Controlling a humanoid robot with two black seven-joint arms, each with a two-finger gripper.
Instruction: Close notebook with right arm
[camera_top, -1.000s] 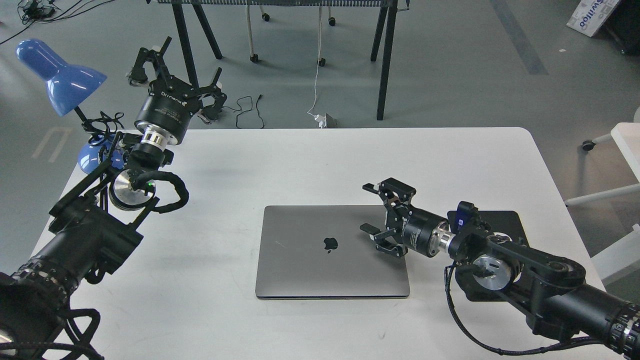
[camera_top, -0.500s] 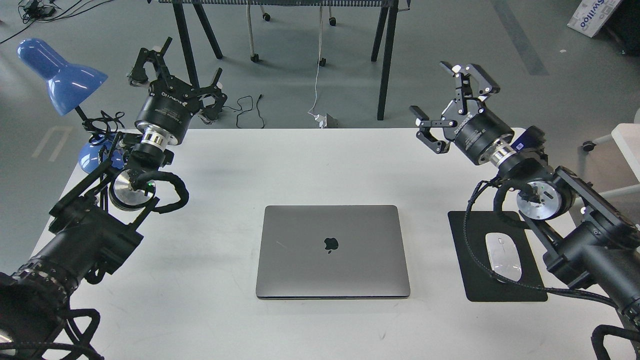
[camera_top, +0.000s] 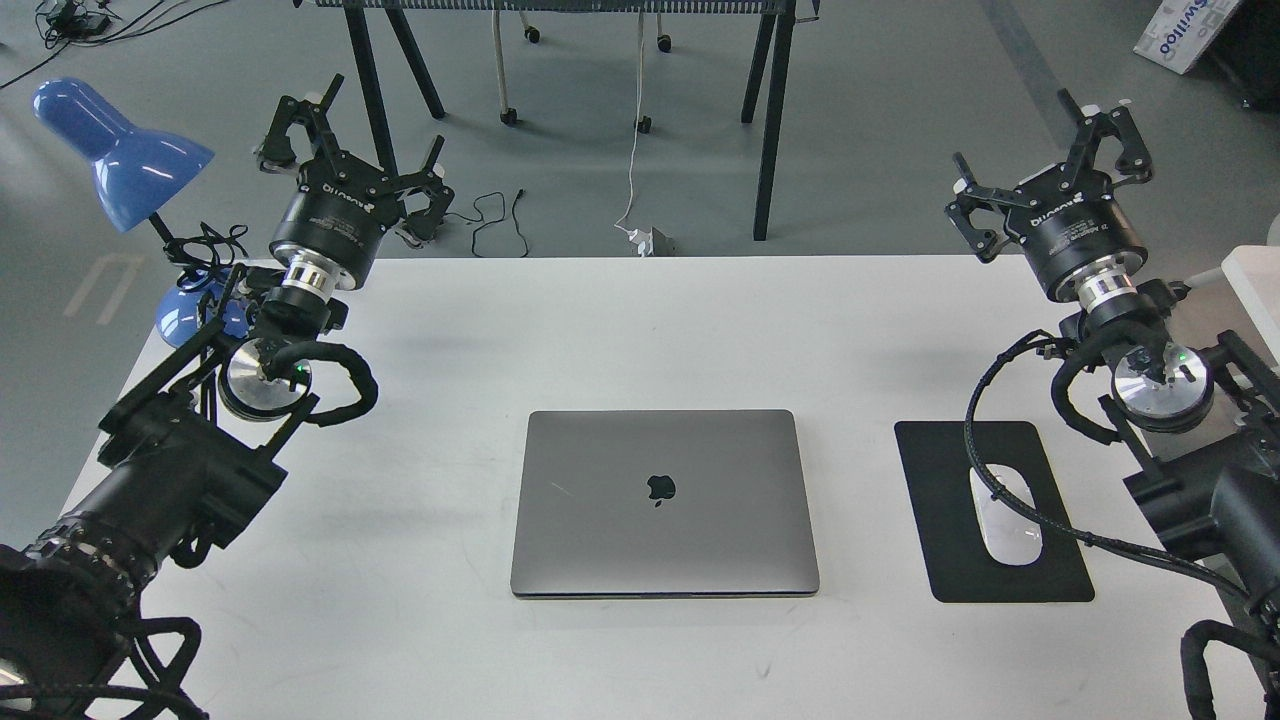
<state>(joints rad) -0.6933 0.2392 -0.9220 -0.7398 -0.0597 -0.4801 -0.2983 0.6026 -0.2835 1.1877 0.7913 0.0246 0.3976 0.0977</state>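
Fingers on both sides spread apart, nothing between them. Right gripper (camera_top: 1050, 150) hangs up at roughly 2 o'clock from the table centre, over the far right table edge, well apart from the notebook (camera_top: 664, 503).

Near to far:
- Notebook at table centre, toward 6 o'clock. Lid flat on the base, logo up, front edge flush with no gap that I can see.
- Mouse pad (camera_top: 945, 560) at 3 o'clock from the notebook, apart from it, white mouse (camera_top: 1005, 514) lying on it. Right arm (camera_top: 1150, 400) cable crosses over the pad's right side.
- Left gripper (camera_top: 350, 140) raised at 10 o'clock, near the blue lamp (camera_top: 120, 150), not involved.
- Table (camera_top: 650, 320) bare between the grippers.

Step, as I judge it: close is done, right arm parked clear. No press or push left to make on the lid.

Next move calls for little: hold the parked pose. If a check is wanted, look at the front seam before committing any more contact. Watch the cable near the mouse if the arm moves.
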